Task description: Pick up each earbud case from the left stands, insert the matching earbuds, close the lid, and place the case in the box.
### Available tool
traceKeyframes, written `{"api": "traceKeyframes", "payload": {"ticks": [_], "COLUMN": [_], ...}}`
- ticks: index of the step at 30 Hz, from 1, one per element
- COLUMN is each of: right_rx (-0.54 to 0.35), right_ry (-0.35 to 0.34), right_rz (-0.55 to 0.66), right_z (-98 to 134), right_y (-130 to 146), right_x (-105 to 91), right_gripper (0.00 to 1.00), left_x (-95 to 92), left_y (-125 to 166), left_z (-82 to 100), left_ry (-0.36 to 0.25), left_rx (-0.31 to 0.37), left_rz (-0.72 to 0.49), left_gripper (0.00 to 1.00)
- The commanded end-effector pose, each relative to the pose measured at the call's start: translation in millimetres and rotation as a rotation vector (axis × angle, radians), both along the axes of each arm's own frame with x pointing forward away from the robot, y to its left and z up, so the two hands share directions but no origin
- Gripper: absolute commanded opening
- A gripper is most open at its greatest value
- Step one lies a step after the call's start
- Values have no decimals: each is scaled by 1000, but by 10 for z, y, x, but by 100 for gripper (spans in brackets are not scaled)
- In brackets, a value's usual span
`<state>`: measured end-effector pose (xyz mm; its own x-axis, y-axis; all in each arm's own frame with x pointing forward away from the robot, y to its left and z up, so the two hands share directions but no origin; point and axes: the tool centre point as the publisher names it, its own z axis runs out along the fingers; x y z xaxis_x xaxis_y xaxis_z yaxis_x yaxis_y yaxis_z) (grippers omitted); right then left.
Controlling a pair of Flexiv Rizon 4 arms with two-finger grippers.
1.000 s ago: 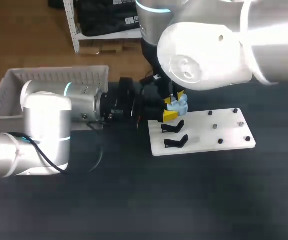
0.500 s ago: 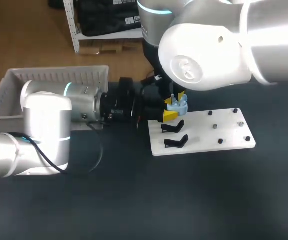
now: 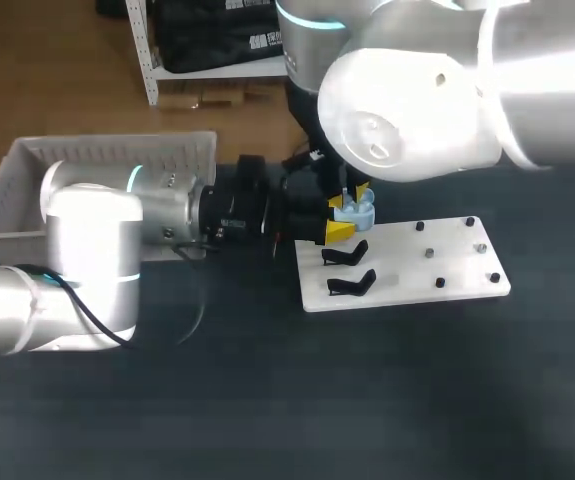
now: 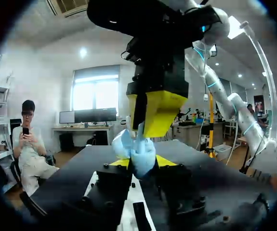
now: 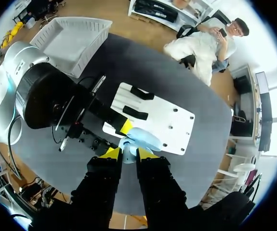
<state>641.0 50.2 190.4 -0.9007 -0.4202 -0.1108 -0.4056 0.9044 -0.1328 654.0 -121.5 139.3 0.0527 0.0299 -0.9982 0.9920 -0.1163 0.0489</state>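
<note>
A pale blue earbud case (image 3: 357,211) hangs just above the far-left corner of the white stand board (image 3: 437,262). My left gripper (image 3: 344,222) comes in level from the left and is shut on the case's body (image 4: 139,153). My right gripper (image 3: 353,198) comes straight down onto the case. Its yellow tips are shut on a small pale blue earbud (image 5: 127,155) at the open case (image 5: 143,138). In the left wrist view, the right gripper's fingers (image 4: 158,109) stand right over the case. Two black stands (image 3: 347,254) (image 3: 352,283) on the board hold nothing.
A white slatted basket (image 3: 27,160) sits at the table's far left, behind my left arm. Several small black pegs (image 3: 439,283) stick up from the right half of the board. Dark bare table lies in front of the board.
</note>
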Motion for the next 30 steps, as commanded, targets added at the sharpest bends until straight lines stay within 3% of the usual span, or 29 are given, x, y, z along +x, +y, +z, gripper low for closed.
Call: {"api": "traceKeyframes", "payload": {"ticks": [1, 30], "right_rx": [1, -10], "right_ry": [-1, 11], "right_rz": [0, 7], "right_z": [-8, -80], "right_y": [-6, -18], "right_x": [22, 46], "right_gripper": [0, 0], "left_x": [-8, -8], "left_y": [0, 0], "left_z": [-7, -7], "left_ry": [-3, -3], "left_rx": [-4, -4], "left_rz": [4, 4], "left_gripper": [0, 0]}}
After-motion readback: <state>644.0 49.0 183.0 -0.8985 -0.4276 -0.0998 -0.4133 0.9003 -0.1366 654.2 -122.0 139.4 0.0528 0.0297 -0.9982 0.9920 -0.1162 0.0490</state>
